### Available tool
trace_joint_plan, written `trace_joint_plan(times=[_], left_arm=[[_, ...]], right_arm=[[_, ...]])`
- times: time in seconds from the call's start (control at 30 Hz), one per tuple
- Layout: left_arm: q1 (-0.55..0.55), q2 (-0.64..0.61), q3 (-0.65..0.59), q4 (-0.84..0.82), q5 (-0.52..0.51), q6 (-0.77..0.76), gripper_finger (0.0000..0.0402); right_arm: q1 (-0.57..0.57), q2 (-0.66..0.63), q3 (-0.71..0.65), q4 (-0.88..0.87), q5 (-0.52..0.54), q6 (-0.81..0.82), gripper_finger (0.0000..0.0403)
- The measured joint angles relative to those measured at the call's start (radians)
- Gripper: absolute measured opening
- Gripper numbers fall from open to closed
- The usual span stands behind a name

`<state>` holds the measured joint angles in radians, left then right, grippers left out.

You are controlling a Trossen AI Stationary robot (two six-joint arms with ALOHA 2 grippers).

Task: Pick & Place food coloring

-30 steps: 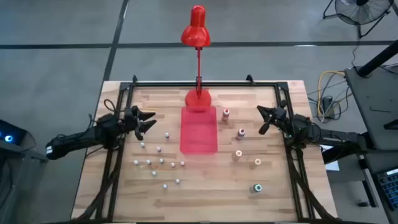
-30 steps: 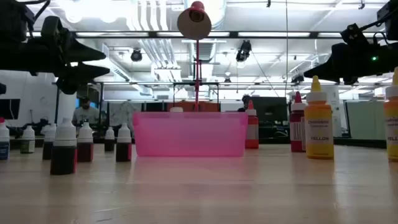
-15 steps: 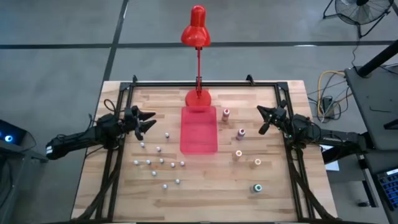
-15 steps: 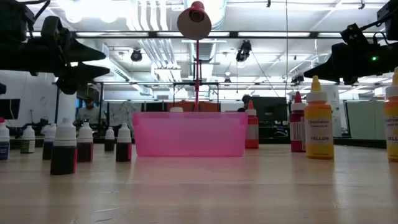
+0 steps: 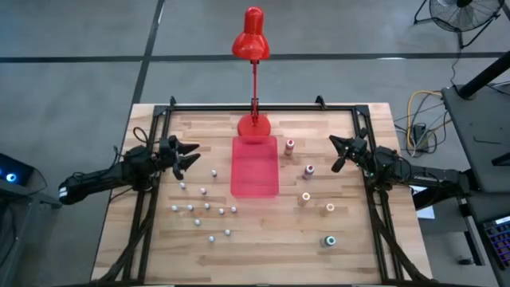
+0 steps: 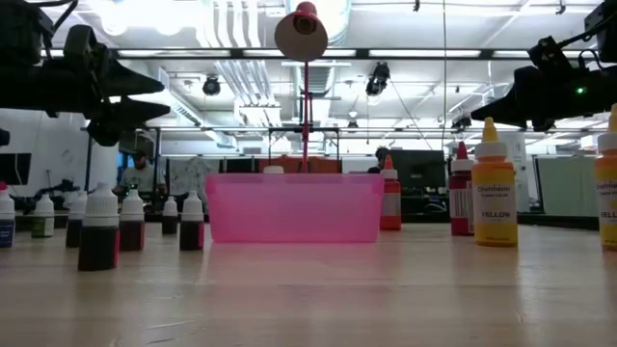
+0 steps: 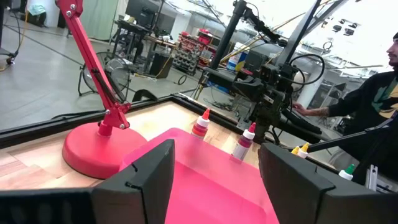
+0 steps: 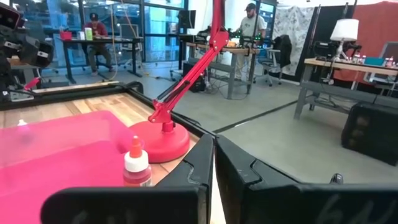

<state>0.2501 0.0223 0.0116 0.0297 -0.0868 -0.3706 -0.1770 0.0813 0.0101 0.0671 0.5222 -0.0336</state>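
Meanwhile, the left pincer (image 5: 190, 155) hangs open and empty, the right pincer (image 5: 338, 154) closed on nothing, food-coloring bottles (image 5: 203, 209) standing unpicked around the red tray (image 5: 255, 167).

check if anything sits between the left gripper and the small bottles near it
Nothing visible does. In the high view the left gripper, open, hangs at the table's left side, and the nearest small bottles stand on bare wood between it and the red tray. The right gripper waits shut on the far side.
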Motion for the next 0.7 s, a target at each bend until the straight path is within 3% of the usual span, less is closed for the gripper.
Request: trace_joint_plan(times=[0.7], left_arm=[[0.0,0.0,0.0,0.0,0.0,0.0,0.0204]], right_arm=[[0.0,0.0,0.0,0.0,0.0,0.057,0.0009]])
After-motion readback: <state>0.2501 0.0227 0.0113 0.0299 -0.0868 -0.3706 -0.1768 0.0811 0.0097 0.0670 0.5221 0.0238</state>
